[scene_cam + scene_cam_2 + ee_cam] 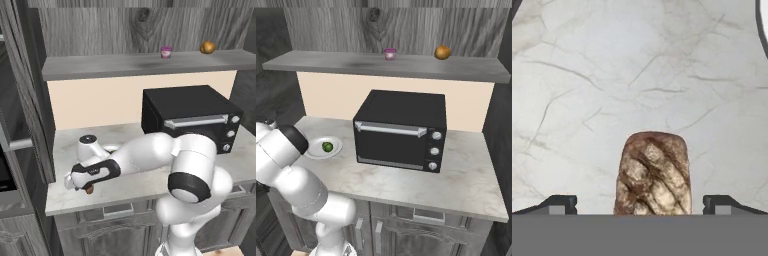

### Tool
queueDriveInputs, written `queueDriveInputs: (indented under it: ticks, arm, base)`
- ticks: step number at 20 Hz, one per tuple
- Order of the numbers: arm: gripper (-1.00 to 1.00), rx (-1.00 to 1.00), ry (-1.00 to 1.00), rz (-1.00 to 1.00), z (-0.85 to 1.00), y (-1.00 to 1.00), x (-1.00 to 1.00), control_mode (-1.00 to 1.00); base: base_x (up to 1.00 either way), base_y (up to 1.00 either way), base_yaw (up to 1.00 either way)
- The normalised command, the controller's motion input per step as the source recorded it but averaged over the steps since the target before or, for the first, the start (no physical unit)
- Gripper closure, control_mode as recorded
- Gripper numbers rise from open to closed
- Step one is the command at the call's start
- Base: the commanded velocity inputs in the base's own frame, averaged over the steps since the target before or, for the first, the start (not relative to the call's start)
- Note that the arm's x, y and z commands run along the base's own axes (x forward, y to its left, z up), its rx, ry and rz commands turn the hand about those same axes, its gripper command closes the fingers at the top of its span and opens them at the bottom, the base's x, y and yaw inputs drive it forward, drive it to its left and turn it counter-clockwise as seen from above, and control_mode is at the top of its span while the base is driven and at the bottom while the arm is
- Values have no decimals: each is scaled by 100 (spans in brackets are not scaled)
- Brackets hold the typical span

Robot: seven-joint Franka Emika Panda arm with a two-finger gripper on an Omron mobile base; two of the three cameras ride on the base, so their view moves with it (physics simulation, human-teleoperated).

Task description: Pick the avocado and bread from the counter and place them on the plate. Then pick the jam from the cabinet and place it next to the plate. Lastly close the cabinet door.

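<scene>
The brown bread (653, 175) lies on the marbled counter (637, 75), between my two dark fingertips (559, 204). My gripper (639, 204) is open and straddles the loaf without closing on it. From the left base view, the gripper (80, 186) hangs low over the counter's front left, with the bread (90, 190) just under it. The green avocado (327, 146) rests on the white plate (312, 151), whose rim (763, 20) also shows in the hand view. The pink jam (166, 52) stands on the cabinet shelf (125, 66).
A black microwave (401, 130) fills the middle of the counter (406, 185). An orange-brown fruit (442, 52) sits on the shelf to the right of the jam (389, 53). A tall dark wood-grain panel (22, 90) stands along the left.
</scene>
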Motion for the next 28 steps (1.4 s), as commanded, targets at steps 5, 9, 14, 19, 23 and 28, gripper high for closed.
queueDriveInputs:
  ticks: [5, 9, 14, 19, 23, 28]
  arm:
    - [-100, 0, 0, 0, -1, 0, 14, -100]
    - [100, 0, 0, 0, -17, 9, 2, -100]
    - [100, 0, 3, 0, -9, 5, 0, -100]
    - [100, 0, 0, 0, 22, 1, 0, -100]
    - [100, 0, 0, 0, 43, -12, 0, -100]
    - [100, 0, -1, -1, 29, -42, 3, -100]
  base:
    - [0, 0, 0]
    - [0, 0, 0]
    - [0, 0, 0]
    - [0, 0, 0]
    - [0, 0, 0]
    - [0, 0, 0]
